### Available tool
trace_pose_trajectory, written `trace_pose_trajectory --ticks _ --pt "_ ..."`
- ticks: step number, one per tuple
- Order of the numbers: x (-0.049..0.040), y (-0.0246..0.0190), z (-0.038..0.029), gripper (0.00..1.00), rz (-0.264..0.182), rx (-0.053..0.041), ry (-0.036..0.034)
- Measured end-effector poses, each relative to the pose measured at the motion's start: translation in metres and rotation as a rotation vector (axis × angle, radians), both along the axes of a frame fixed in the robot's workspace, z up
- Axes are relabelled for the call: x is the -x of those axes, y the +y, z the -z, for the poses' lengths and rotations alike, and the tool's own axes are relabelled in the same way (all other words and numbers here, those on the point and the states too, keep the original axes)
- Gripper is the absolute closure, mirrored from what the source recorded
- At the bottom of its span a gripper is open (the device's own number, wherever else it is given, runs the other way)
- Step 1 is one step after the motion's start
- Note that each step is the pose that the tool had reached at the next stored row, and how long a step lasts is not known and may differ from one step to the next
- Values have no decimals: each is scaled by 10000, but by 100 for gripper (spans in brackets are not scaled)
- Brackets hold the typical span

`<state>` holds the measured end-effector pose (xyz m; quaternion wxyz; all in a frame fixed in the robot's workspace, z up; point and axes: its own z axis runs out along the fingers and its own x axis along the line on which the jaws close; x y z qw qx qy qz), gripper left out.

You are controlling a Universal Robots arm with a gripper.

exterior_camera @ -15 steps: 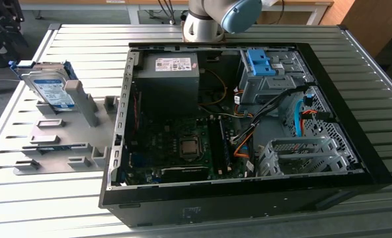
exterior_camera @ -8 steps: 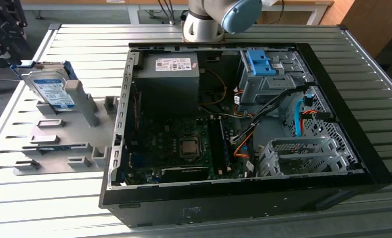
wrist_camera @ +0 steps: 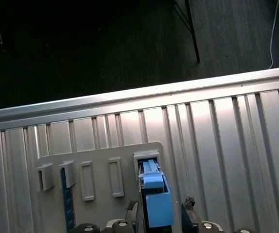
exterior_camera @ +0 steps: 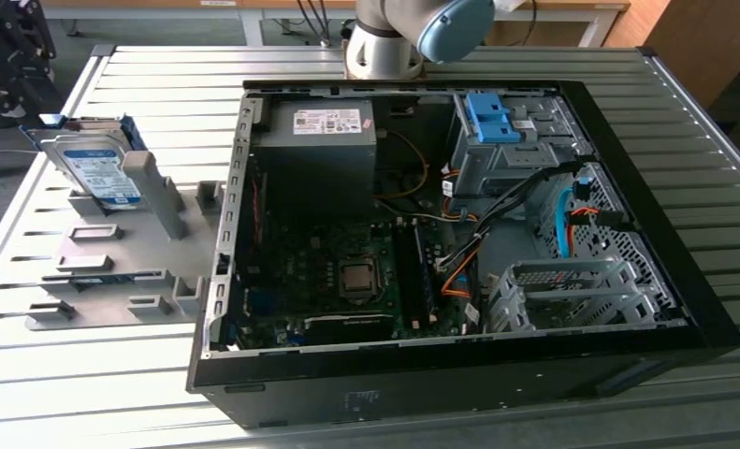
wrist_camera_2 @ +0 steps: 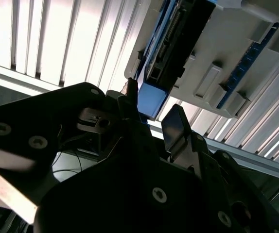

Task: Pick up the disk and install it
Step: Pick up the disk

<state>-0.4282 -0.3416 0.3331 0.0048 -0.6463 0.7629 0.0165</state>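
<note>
Gripper [wrist_camera: 159, 206] fingers hang spread over the flat silver metal disk with blue rails [wrist_camera: 154, 187], upright below in its grey holder [wrist_camera: 100, 155]; I judge pick-up underway, needing a centred squeeze.

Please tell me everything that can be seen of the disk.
The disk is a flat silver metal drive with a white-and-blue label on its face and blue plastic side rails. It stands on edge, leaning slightly, in a slot of the grey holder, on the exterior view's left of the open computer case. Only the holder is seen touching it.
</note>
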Motion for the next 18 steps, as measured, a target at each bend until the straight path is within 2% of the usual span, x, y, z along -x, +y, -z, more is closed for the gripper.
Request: trace_pose_trajectory --ticks 14,18 --pt "0 0 13 53 0 -1 0" --pt "1 0 60 53 -40 4 8"
